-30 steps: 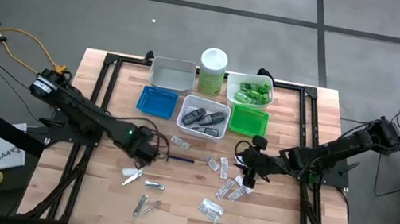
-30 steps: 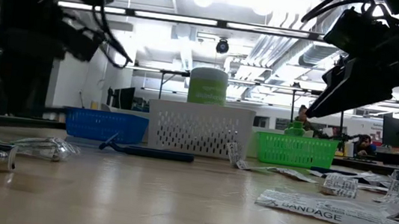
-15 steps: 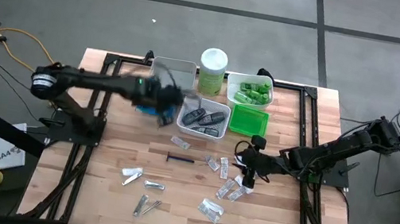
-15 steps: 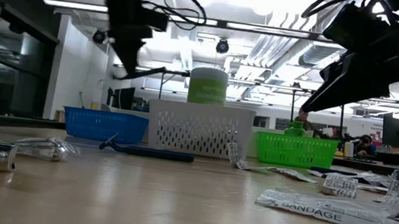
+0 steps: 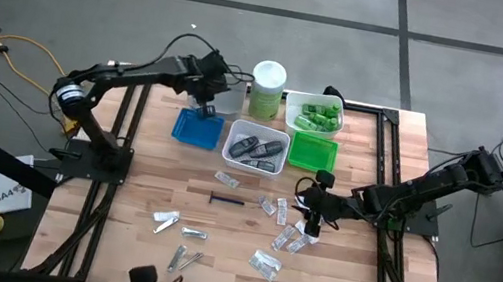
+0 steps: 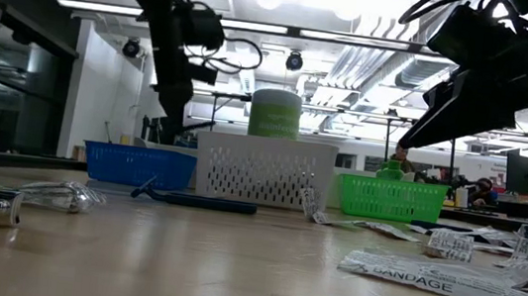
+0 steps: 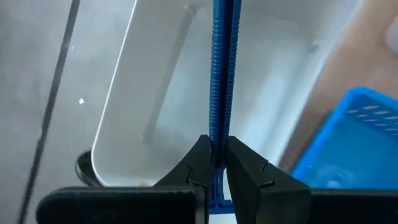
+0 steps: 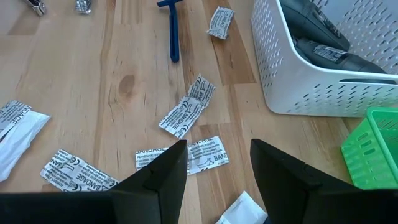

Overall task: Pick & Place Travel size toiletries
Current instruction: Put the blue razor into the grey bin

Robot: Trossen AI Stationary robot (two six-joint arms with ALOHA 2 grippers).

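My left gripper (image 5: 204, 108) hangs over the far left trays, between the grey tray (image 5: 217, 91) and the blue tray (image 5: 194, 130), shut on a thin blue razor (image 7: 222, 68). My right gripper (image 5: 313, 214) stands open low over the clear bandage packets (image 8: 205, 154) right of the table's middle, holding nothing. A second blue razor (image 5: 226, 199) lies flat on the wood. Silver clippers (image 5: 179, 226) lie toward the near left. Dark grey cases fill the white tray (image 5: 256, 148), and green tubes sit in the far right tray (image 5: 314, 114). My left gripper pinches the razor's ribbed blue handle (image 7: 219, 134) between its two fingers (image 7: 245, 171). The handle runs straight out past the fingertips, in line with them. The gripper slants down from above, and the razor is lifted clear, over the grey tray.
A pale-green canister (image 5: 268, 83) with a white lid stands at the far edge between the trays. A green tray (image 5: 313, 152) sits right of the white one. More packets (image 5: 265, 262) lie near the table's front. Bare wood stretches along the left side.
My left gripper has swung from the table's left middle toward the far edge and risen, rolling its wrist, and now hangs over the grey and blue trays. It has stayed shut. The right arm has kept still.
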